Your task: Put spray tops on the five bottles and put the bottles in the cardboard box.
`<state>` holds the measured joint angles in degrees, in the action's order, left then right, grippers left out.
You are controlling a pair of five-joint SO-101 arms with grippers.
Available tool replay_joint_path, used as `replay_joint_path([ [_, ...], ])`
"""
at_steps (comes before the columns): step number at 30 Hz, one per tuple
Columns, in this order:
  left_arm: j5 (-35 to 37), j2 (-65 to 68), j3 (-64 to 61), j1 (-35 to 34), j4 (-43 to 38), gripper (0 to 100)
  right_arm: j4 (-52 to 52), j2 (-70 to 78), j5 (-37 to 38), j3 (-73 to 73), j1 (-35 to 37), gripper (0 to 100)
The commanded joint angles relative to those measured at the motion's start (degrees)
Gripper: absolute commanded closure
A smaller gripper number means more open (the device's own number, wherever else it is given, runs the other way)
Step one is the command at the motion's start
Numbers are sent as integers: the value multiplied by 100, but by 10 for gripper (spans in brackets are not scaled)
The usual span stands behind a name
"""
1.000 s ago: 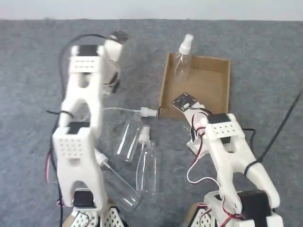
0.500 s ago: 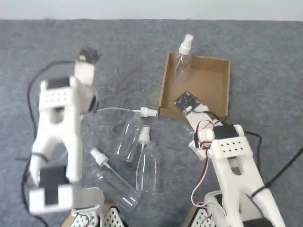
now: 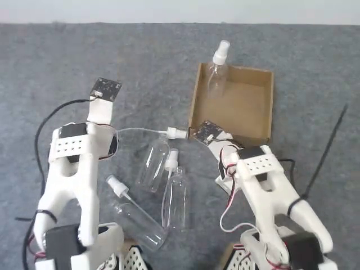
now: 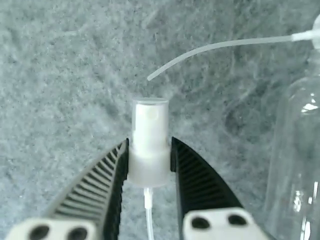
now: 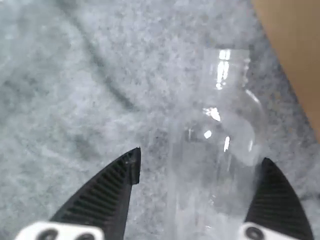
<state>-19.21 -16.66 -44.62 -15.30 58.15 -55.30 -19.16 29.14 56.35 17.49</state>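
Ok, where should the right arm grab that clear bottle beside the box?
Across its wide body, from above. The clear bottle seems to lie flat beside the cardboard box, its length running between the fingers of the open right gripper, so they can close on its sides.

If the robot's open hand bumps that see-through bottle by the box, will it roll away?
Probably: the clear bottle looks round and seems to lie on its side within the open right hand. It looks empty, so it is likely light and easy to shove, though the fuzzy gray mat may slow it. Its shiny surface might slip when pinched.
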Motion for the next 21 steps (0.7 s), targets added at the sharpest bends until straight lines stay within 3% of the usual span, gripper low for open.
replay_joint_path([
  [1, 88, -281, 13, -9, -97, 988, 180, -40, -246, -149, -356, 830],
  [6, 97, -273, -84, -9, -114, 988, -119, -453, -88, -185, -1437, 950],
  [11, 325, -264, -48, 44, -158, 987, -611, -1165, 941, -193, -2853, 957],
  [16, 387, -264, -40, 633, -255, 987, -611, -1349, 1829, -290, -4215, 954],
  [21, 747, -114, 215, 1187, -229, 987, -224, -884, 1749, -712, -4716, 954],
])
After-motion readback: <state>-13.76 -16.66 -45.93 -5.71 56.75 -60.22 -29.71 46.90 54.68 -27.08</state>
